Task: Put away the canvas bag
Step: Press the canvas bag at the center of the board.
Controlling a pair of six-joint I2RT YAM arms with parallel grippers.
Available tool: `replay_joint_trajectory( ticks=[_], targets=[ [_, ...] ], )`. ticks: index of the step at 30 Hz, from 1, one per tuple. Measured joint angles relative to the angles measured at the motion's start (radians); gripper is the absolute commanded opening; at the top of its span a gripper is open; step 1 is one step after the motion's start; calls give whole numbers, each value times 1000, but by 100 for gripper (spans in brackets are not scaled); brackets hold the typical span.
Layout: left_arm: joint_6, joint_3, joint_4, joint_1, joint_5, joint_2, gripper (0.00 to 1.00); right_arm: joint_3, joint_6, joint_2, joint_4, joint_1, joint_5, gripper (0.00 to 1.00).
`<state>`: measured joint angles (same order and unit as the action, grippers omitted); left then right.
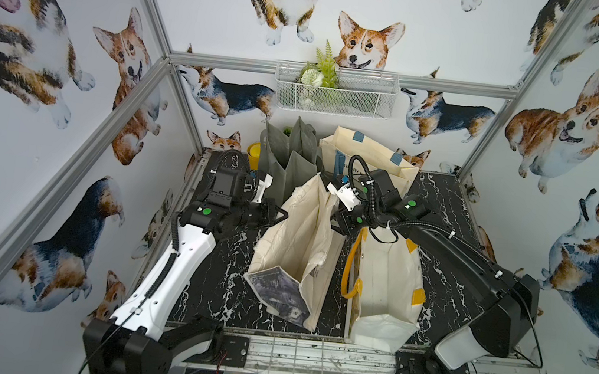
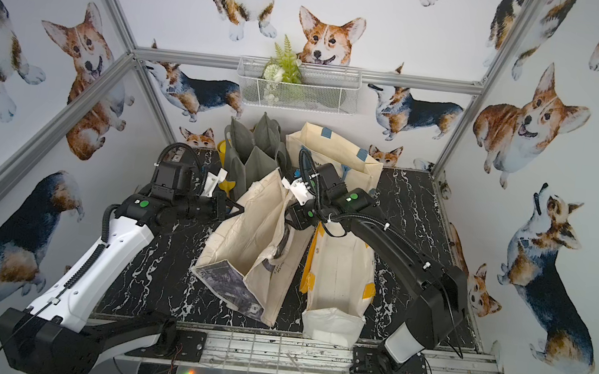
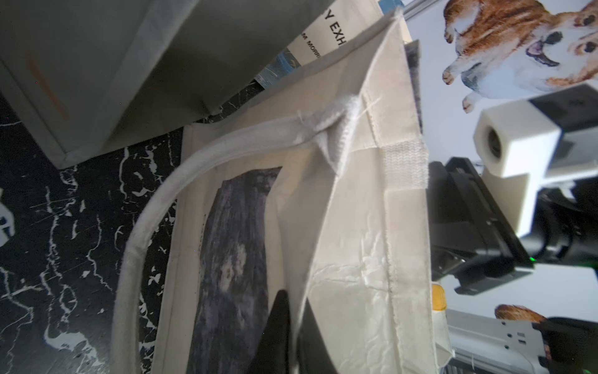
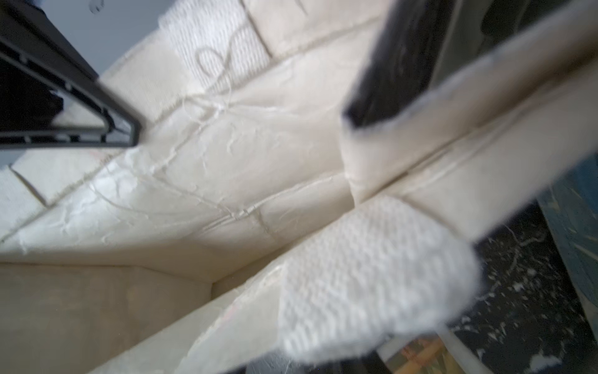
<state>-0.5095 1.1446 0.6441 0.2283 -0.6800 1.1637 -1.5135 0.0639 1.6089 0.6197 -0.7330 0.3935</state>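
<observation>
At the near edge a metal rail (image 1: pixel 308 356) carries the two arm bases, and beyond it lies the bench (image 1: pixel 226 264), black with white marble veins. The canvas bag (image 1: pixel 295 242) stands open in the middle of the bench in both top views, cream, with a dark print low on its left side. Its white handle (image 3: pixel 145 226) hangs in a loop outside that side in the left wrist view. Just beside it on the right stands a white bag with yellow handles (image 1: pixel 387 284), also open. The left gripper (image 1: pixel 281 215) is at the bag's left rim. In the left wrist view one dark finger (image 3: pixel 276 323) lies outside the cloth and another shape shows inside it, a narrow gap apart, but I cannot tell whether they pinch the wall. The right gripper (image 1: pixel 340 224) is at the opposite rim, one of its tips showing over the cloth. The right wrist view is mostly blurred cream fabric, so I cannot tell its grip either. Farther back stand grey bags (image 1: pixel 294 156) and a cream bag with blue handles (image 1: pixel 372 154). A wire basket (image 1: pixel 359 98) with a green plant (image 1: pixel 324 66) hangs on the back wall. Corgi wallpaper (image 1: pixel 366 44) and aluminium posts (image 1: pixel 151 3) enclose the space.
</observation>
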Motion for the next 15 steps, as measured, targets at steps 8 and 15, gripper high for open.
replay_joint_trajectory(
  ticks=[8, 15],
  targets=[
    [-45, -17, -104, 47, -111, -6, 52, 7, 74, 54, -151, -19, 83, 45],
    [-48, -10, -115, 107, -131, 28, 56, 8, 95, 74, -166, -72, 73, 46]
  ],
)
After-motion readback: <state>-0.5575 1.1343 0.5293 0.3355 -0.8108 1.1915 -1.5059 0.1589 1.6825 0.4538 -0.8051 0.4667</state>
